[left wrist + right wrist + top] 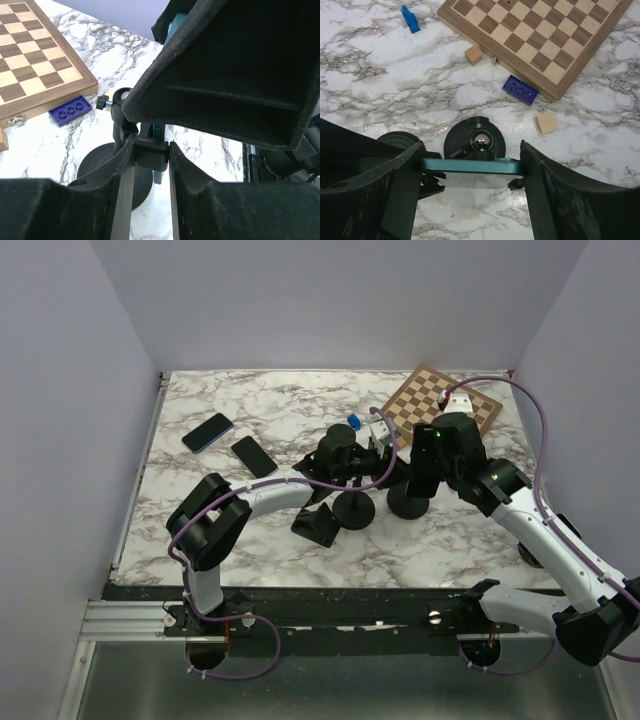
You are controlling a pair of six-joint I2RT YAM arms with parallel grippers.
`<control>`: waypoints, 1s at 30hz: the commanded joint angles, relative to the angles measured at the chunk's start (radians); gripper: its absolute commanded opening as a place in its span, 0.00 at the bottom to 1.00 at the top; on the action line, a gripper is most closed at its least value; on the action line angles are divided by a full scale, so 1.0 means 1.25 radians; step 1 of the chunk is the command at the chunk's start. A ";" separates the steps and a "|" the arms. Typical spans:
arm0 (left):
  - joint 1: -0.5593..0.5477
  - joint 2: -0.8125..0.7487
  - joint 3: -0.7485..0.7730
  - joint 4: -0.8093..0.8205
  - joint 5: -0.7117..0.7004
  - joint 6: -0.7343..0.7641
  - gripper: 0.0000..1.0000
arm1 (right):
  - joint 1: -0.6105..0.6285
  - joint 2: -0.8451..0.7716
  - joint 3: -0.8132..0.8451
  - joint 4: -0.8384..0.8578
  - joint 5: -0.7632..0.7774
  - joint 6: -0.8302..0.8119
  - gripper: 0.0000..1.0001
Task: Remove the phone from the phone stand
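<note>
The teal phone shows edge-on in the right wrist view, held in the black phone stand with a round base and a ball joint. My right gripper is shut on the phone, one finger on each end. In the top view this gripper hangs over the stand's base. My left gripper is shut on the stand's black clamp block. A strip of the teal phone shows behind the block. In the top view the left gripper is just left of the right one.
A second round stand base and a black part lie near the left arm. Two dark phones lie flat at the left. A chessboard is at the back right, with a blue brick and wooden cubes nearby.
</note>
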 commanded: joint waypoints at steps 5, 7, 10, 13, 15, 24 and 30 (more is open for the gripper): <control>0.025 -0.006 -0.021 -0.047 0.033 0.032 0.00 | -0.003 -0.101 -0.055 0.081 0.085 -0.099 0.01; 0.037 -0.006 -0.021 -0.052 0.065 0.033 0.00 | -0.003 -0.130 -0.085 0.089 0.097 -0.104 0.01; 0.048 -0.003 -0.018 -0.069 0.088 0.042 0.00 | -0.004 -0.163 -0.110 0.107 0.051 -0.112 0.01; 0.055 0.010 -0.004 -0.094 0.109 0.049 0.00 | -0.003 -0.167 -0.107 0.104 0.009 -0.128 0.01; 0.059 0.016 -0.005 -0.090 0.123 0.054 0.00 | -0.003 -0.171 -0.107 0.108 -0.036 -0.143 0.01; 0.068 0.053 0.035 -0.137 0.153 0.099 0.00 | -0.003 -0.163 -0.090 0.123 -0.278 -0.209 0.01; 0.075 0.071 0.058 -0.146 0.155 0.108 0.00 | -0.003 -0.127 -0.046 0.078 -0.359 -0.221 0.01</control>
